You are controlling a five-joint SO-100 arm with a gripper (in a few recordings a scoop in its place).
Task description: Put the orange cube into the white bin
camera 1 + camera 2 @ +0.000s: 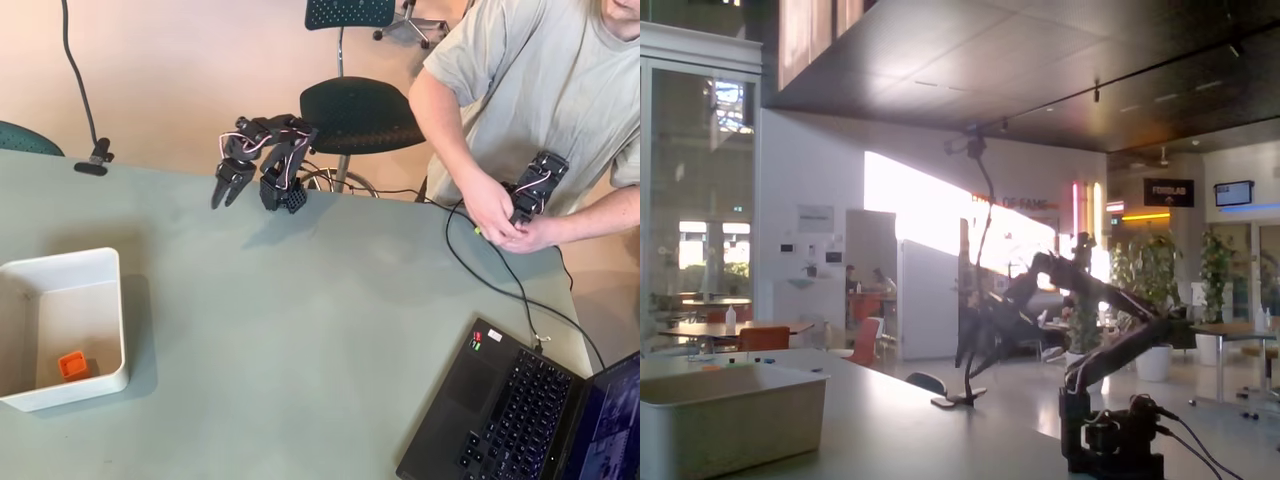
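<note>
Black two-finger gripper (225, 190) hangs with fingers apart, empty, over the grey-green table (300, 320) near the arm base. Small bright orange plastic cube (72, 365) lies inside the white rectangular plastic bin (95, 262), toward its lower wall in the overhead view.

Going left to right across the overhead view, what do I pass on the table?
White bin with the orange cube inside it → gripper with its jaws apart → person's hands on the leader arm → laptop.
</note>
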